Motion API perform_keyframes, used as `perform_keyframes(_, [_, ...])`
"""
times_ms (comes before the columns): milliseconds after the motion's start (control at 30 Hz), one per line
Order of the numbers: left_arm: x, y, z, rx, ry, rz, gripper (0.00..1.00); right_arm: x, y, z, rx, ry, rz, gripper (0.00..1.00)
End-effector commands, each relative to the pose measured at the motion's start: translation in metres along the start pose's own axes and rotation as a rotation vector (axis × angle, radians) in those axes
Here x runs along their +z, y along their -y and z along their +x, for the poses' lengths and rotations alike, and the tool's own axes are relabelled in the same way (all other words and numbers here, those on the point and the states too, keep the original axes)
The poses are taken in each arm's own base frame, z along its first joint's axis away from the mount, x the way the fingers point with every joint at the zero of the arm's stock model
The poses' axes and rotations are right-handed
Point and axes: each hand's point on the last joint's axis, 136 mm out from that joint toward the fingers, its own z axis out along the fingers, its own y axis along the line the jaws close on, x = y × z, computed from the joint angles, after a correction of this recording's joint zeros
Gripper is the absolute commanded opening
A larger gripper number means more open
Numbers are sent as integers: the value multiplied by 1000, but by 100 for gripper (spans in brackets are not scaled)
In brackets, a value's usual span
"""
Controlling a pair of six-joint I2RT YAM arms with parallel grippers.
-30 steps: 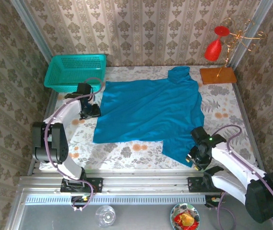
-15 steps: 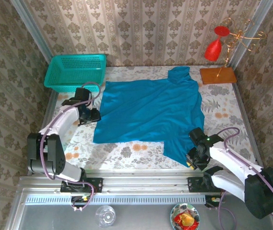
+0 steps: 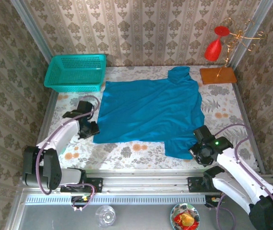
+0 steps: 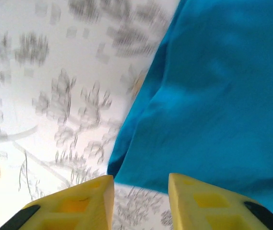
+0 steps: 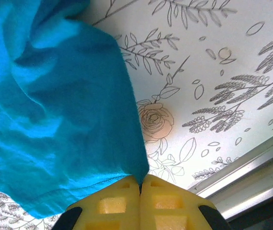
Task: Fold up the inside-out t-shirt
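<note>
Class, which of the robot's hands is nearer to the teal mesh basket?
Left. The left hand lies on the near side of the teal mesh basket, beside the t-shirt; the right hand is far across the table, shut on the t-shirt's near corner.

Left arm (image 3: 59, 136) stretches forward and inward, jaws parted; right arm (image 3: 237, 165) angles inward, jaws pinched shut on the inside-out t-shirt (image 3: 150, 108) corner.

One high fixed view, two close wrist views.
The flower-printed white table (image 3: 126, 152) is taken in whole from above and behind the black arm bases (image 3: 78, 183), looking down and forward. Each wrist view is taken close above the tabletop, past yellow plastic fingers (image 4: 83, 203) at its bottom edge; the plain teal-blue cotton t-shirt (image 3: 150, 110) is shared by all three.
</note>
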Motion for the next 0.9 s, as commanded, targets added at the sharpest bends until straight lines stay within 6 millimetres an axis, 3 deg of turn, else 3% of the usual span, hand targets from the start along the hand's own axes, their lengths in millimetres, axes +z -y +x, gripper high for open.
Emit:
perform_keyframes(0, [6,-17,27,-64,-47,-85,33,-9,6,-11,-11,61,44,0])
perform_keyframes(300, [25,-20,42,-40,-102,-107,30,-11,-1,-13,-6,62,25,0])
perform_keyframes(867, [19,-16,15,-30,-53,-60,32,-16,-2,-14,11,67,24,0])
